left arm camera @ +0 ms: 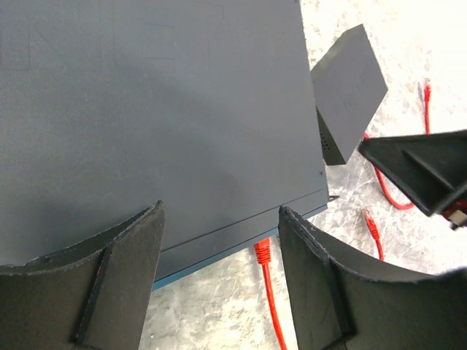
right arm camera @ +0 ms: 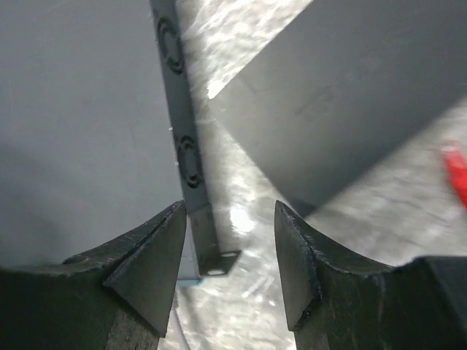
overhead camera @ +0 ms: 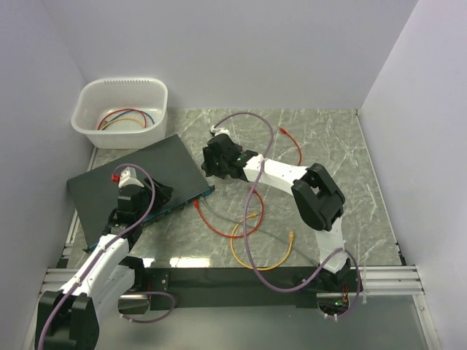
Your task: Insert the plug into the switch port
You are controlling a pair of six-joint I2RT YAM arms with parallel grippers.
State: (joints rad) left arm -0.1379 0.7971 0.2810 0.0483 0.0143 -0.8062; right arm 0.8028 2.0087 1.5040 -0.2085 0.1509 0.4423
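Biggest thing on the marble-look table is the flat black switch. It's lying at an angle, with its teal front face turned toward the open middle of the table. Off the switch's far left corner there's a white tub with red, yellow and blue cables coiled in it.

The left arm reaches up over the near part of the switch. The left gripper hangs above the switch's top right at the front edge, with its fingers spread wide and nothing between them. The right arm comes in from the other side, and the right gripper sits just off the switch's right end. Its fingers are also well apart and empty, and in the wrist view the switch's vented side panel and its mounting ear show in the gap.

A small black box lies just beside that same right end of the switch, with a strip of bare table between the two. An orange-yellow cable loops on the table out in front of the switch, well apart from it.

The plug is red and butted right up against the teal face near the switch's right end. Its thin red cable trails straight away from the switch. I can't tell if it's actually seated in a switch port, since the sockets themselves don't show from these angles. Two more red cable ends lie further out past the switch's right end.
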